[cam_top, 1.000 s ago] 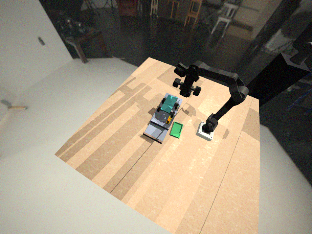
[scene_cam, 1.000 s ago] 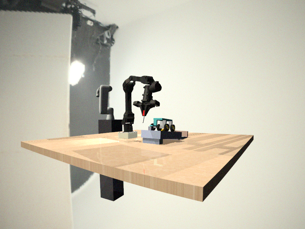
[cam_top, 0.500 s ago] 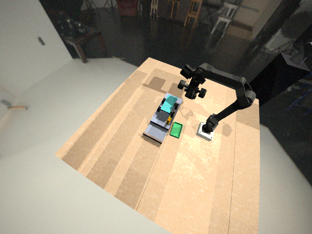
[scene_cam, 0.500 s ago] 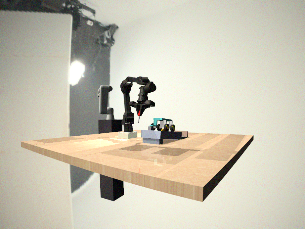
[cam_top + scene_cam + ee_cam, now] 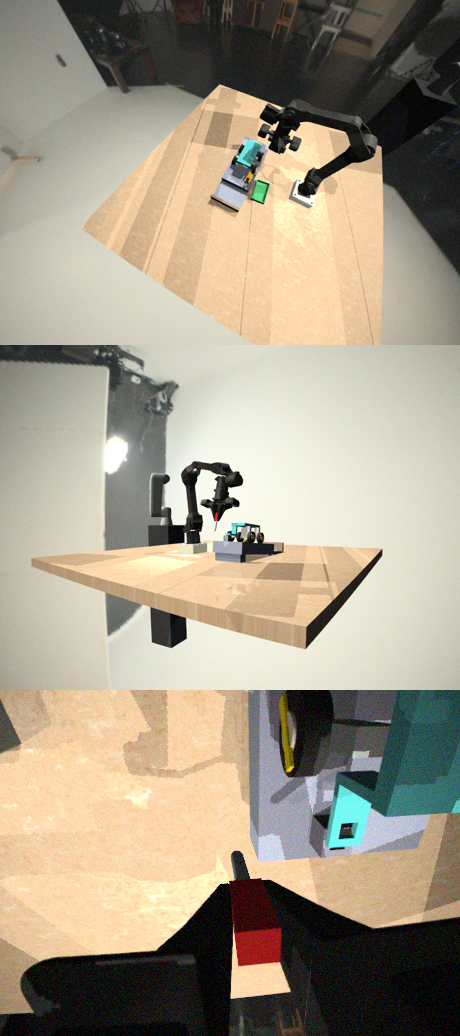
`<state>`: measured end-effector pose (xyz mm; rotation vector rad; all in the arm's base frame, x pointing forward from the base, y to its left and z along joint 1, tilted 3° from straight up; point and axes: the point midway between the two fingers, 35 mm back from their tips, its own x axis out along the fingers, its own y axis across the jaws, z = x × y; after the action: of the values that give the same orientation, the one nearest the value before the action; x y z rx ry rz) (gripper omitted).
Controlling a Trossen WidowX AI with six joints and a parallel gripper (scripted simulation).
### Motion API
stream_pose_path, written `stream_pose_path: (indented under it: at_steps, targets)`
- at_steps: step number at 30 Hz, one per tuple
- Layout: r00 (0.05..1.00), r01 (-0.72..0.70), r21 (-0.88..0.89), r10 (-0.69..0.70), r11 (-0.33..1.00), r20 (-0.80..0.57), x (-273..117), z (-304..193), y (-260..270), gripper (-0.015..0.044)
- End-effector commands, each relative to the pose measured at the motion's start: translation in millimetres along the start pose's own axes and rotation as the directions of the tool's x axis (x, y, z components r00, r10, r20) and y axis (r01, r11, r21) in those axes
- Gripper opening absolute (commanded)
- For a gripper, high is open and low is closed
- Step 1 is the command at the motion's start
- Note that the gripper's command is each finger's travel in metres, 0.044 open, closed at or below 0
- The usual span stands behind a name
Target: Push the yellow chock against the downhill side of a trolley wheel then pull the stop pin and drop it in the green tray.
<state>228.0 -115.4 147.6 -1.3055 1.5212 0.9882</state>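
Observation:
My gripper is shut on the red head of the stop pin. The pin's grey shank points down, free of the ramp, in the air beside its uphill end. The teal trolley stands on the grey ramp. The yellow chock sits on the ramp at the downhill side of the trolley's near wheel; its black base is hard to make out and I cannot tell whether it touches. The green tray lies on the table beside the ramp.
The arm's white base stands on the wooden table, beyond the tray from the ramp. A raised end board closes the ramp's downhill end. The teal tab with a square hole juts from the trolley's uphill end.

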Motion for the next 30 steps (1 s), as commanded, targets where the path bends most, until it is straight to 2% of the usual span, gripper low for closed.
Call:
stream_pose_path:
  at_steps: [1, 30]
  targets:
    - [1.000, -0.009, 0.001, 0.009, 1.000, -0.003, -1.2, 16.8, 1.1, 0.0000]
    - [1.000, -0.009, 0.000, 0.009, 1.000, 0.006, -16.4, 116.9, 1.3, 0.0000]
